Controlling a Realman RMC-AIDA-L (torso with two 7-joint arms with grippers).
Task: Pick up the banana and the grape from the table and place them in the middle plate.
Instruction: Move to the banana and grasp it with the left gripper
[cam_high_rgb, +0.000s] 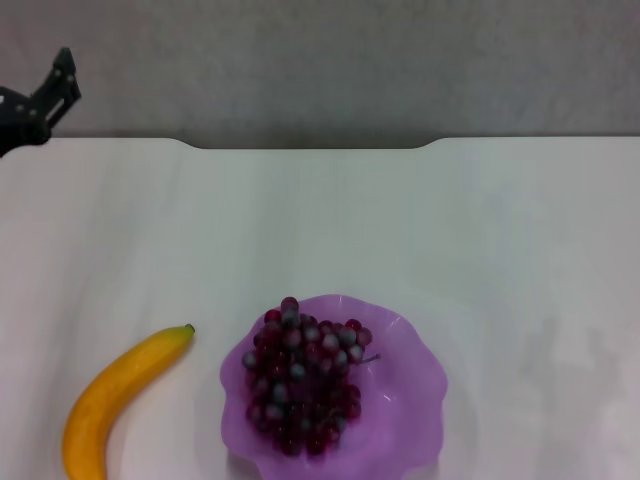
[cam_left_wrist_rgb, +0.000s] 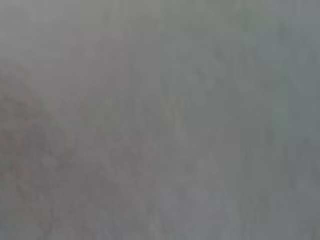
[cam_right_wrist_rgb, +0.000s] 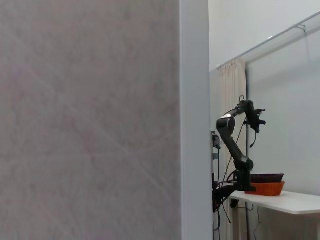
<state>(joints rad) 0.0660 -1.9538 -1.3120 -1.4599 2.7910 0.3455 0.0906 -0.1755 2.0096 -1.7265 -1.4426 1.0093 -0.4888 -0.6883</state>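
I see the grapes (cam_high_rgb: 300, 375) lying heaped in the purple plate (cam_high_rgb: 405, 400), filling its left half, at the near middle of the white table (cam_high_rgb: 400, 220). The banana (cam_high_rgb: 115, 397) lies on the table just left of the plate, not touching it, its dark tip pointing far and right toward the plate's rim, its other end running off the near edge of my head view. The left gripper (cam_high_rgb: 55, 90) hangs at the far left corner, above the table's far edge; I cannot tell how its fingers stand. My right gripper is out of sight.
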